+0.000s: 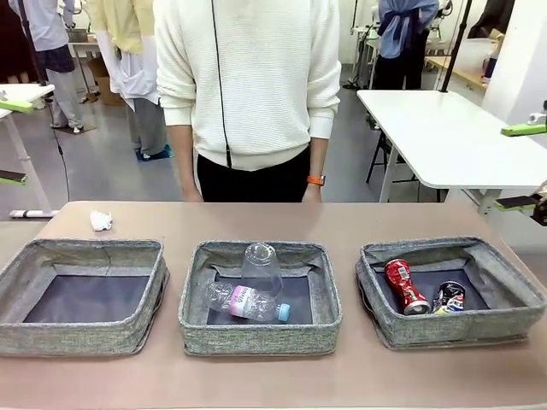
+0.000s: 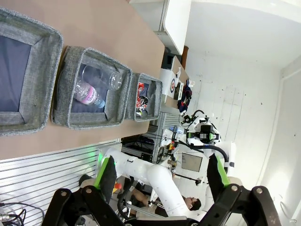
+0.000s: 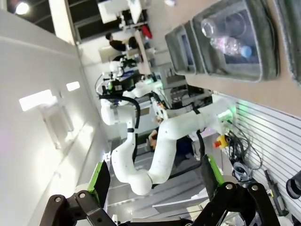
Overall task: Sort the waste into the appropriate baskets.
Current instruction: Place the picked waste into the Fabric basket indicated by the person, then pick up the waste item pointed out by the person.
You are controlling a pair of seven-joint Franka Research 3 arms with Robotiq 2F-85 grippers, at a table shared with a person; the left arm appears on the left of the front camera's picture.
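Paper wad (image 1: 101, 220) lies far ahead of the left pincer (image 2: 162, 176) (the nearer one); both pincers, right (image 3: 153, 181) included, gape empty.

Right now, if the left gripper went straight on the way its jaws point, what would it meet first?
Probably nothing on the table. The left gripper is open and aims past the table's near edge, toward the other white arm and the room beyond. The baskets lie off to the side. Depth is unclear, so the arm could be first.
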